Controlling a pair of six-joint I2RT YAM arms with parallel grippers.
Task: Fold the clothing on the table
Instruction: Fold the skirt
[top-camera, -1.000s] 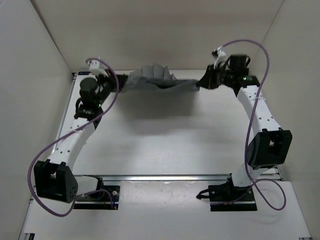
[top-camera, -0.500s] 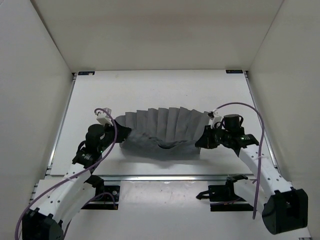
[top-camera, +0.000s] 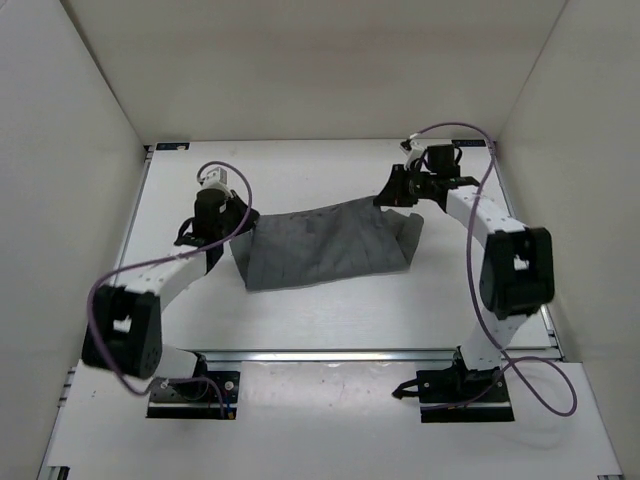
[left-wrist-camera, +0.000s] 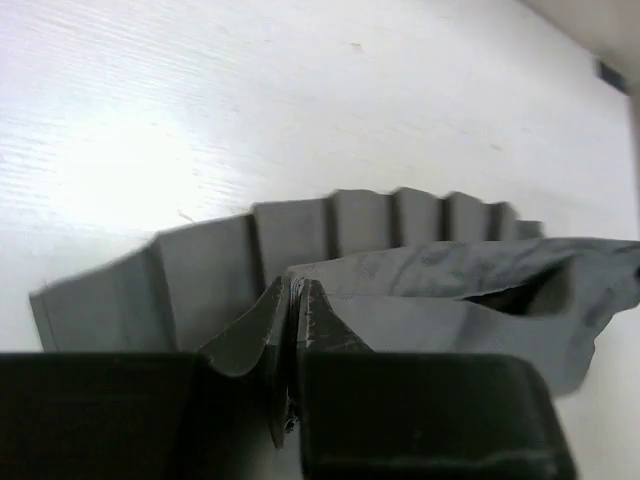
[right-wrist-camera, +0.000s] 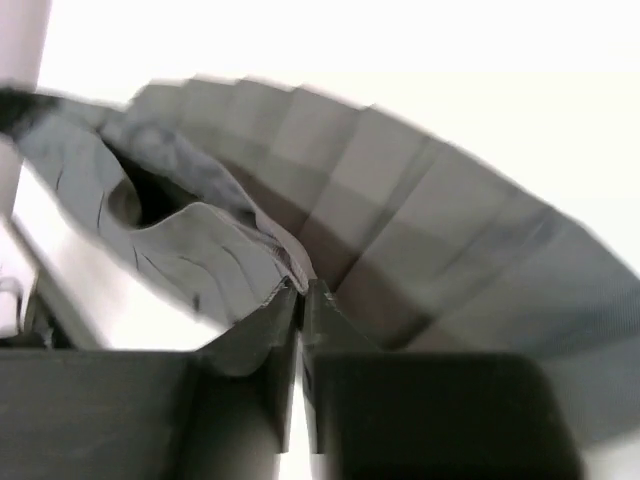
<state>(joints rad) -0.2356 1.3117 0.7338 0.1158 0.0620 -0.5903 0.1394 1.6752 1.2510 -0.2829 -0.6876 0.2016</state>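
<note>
**Top external view.** The clothing spans as a dark grey sheet between the two arms, over the middle of the white table. The left gripper pinches its upper left corner. The right gripper pinches its upper right corner, where the edge folds downward.

**Left wrist view.** The left gripper has its fingers pressed together on a fold of the clothing. Pleat-like ridges fan out beyond it, against the table.

**Right wrist view (blurred).** The right gripper is clamped on an edge of the clothing. A pleated panel spreads to the right, with the table behind it.
</note>
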